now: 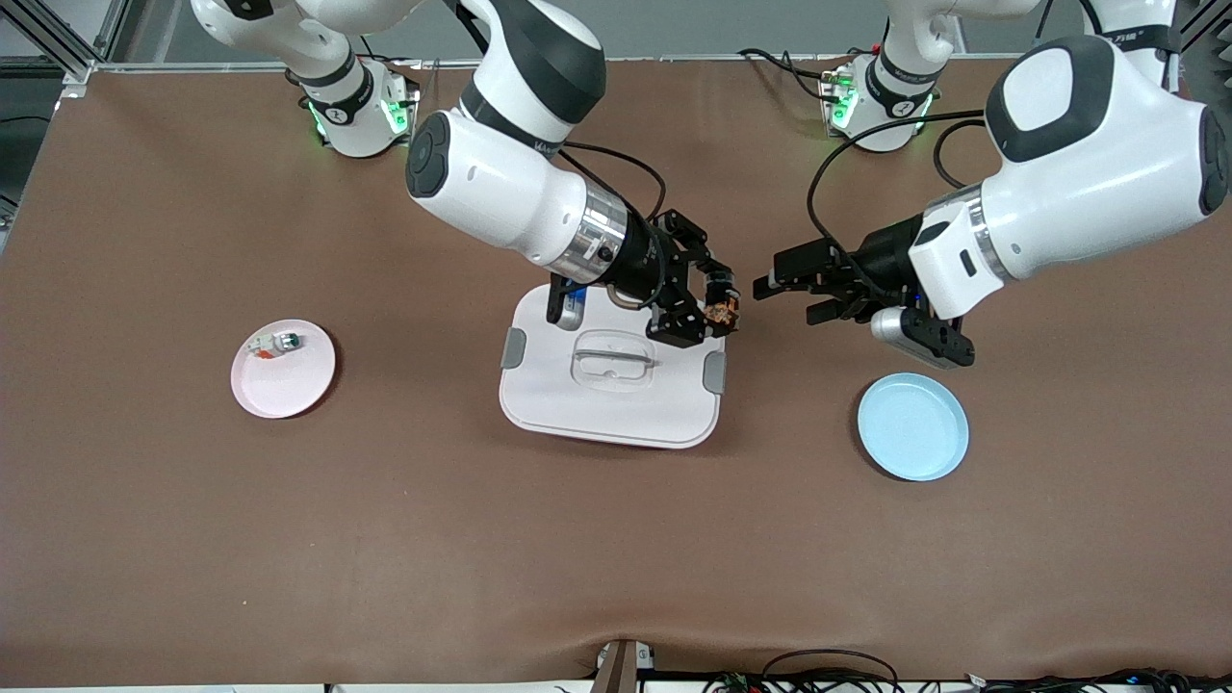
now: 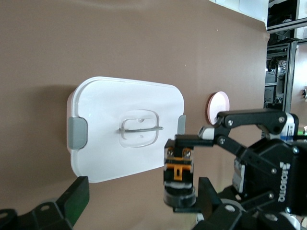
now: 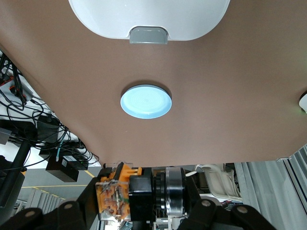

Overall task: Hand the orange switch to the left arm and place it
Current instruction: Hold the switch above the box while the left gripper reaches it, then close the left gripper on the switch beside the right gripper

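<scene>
The orange switch (image 1: pixel 723 312) is a tiny black block with an orange band. My right gripper (image 1: pixel 714 306) is shut on it, in the air over the edge of the box (image 1: pixel 616 404) toward the left arm's end. In the right wrist view the orange switch (image 3: pixel 129 196) sits clamped in the right gripper (image 3: pixel 139 203). My left gripper (image 1: pixel 784 300) is open over the bare table beside the box, facing the switch across a small gap. In the left wrist view the orange switch (image 2: pixel 179 175) shows between the left gripper's (image 2: pixel 142 201) spread fingers, close to one finger (image 2: pixel 208 194).
The white box (image 2: pixel 110 115) has a clear handle and grey clips. A blue plate (image 1: pixel 912 426) lies near the left arm's end. A pink plate (image 1: pixel 289 385) toward the right arm's end holds a small white-and-silver part (image 1: pixel 274 343).
</scene>
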You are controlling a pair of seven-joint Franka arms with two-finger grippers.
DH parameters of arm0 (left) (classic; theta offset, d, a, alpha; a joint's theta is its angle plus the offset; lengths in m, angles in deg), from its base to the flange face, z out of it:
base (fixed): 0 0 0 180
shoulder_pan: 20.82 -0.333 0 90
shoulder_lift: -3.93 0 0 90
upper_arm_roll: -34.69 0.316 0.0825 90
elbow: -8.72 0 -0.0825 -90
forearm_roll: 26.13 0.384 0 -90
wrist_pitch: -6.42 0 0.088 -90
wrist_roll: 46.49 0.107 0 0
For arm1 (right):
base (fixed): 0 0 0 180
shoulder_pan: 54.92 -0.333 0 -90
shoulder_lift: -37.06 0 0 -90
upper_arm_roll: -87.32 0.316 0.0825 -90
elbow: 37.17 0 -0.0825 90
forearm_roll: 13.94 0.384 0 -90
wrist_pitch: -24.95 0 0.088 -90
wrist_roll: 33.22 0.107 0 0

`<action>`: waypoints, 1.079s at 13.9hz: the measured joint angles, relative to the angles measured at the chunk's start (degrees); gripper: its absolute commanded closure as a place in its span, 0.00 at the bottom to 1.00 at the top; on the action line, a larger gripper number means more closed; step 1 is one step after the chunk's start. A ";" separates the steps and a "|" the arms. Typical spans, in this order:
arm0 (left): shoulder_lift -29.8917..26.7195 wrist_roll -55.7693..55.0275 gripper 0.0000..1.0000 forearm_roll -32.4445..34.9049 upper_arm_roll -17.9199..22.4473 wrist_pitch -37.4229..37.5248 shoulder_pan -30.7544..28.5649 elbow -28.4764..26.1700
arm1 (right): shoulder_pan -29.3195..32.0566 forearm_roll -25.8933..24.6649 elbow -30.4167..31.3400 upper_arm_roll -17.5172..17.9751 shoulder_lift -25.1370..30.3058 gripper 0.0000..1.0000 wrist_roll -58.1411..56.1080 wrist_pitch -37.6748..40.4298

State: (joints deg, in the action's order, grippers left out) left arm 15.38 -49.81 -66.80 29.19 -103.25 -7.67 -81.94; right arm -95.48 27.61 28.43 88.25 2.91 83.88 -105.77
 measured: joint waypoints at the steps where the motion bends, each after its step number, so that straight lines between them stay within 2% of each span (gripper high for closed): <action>1: 0.37 0.00 0.00 -0.51 0.00 -0.62 0.16 0.00 | 0.00 0.00 -0.01 0.00 0.00 1.00 0.09 0.00; 12: 2.59 0.04 0.00 -1.93 -0.06 -5.05 3.83 0.05 | -0.60 0.00 -0.89 -0.06 0.00 1.00 0.41 -0.27; 13: 2.61 0.04 0.11 -1.94 -0.06 -5.05 3.83 0.07 | -0.60 0.00 -0.89 -0.07 -0.01 1.00 0.41 -0.28; 15: 2.62 0.04 0.45 -1.95 -0.06 -5.07 3.83 0.10 | -0.60 0.00 -0.89 -0.07 -0.01 1.00 0.41 -0.30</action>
State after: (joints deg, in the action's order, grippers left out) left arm 18.00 -49.77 -68.76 29.13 -108.32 -3.84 -81.84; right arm -96.08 27.61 27.53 88.18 2.90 84.29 -106.08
